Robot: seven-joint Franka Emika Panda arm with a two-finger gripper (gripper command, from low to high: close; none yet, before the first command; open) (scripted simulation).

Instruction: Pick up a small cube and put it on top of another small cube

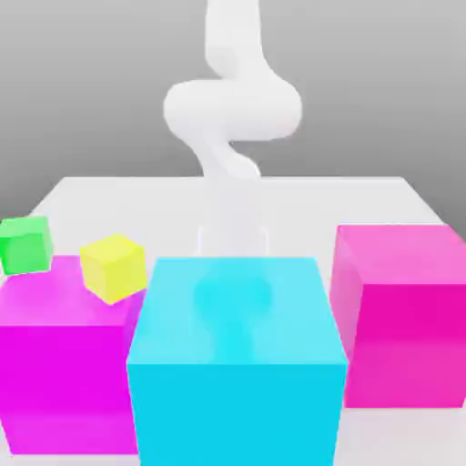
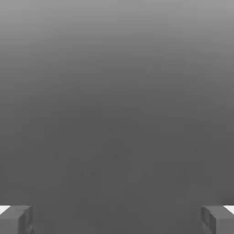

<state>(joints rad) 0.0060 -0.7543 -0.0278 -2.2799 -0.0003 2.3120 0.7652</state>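
The claw (image 2: 117, 219) stands wide apart with nothing between its fingers (image 2: 16, 219); in the hand view the two grey fingertips sit at about 8 and 4 o'clock of the picture, with bare grey floor between them.

In the exterior view the white arm (image 1: 232, 109) rises at 12 o'clock, behind the cyan block (image 1: 237, 359), and its lower part comes down just behind that block's far edge. The claw itself is out of this view, so how near it is to either small cube cannot be told exactly.

The yellow cube (image 1: 113, 267) lies at about 9 o'clock from the centre of the exterior view, tilted, resting on the top of the magenta block (image 1: 59, 364) near that block's far corner beside the cyan block. The green cube (image 1: 25, 244) lies further out toward 9 o'clock, at the exterior view's left edge, at the magenta block's far left corner; whether it touches the block cannot be told. Both cubes are apart from each other and lie off to the arm's side at the exterior view's left.

A pink block (image 1: 400, 314) stands at 3 o'clock, on the white table (image 1: 109, 196).
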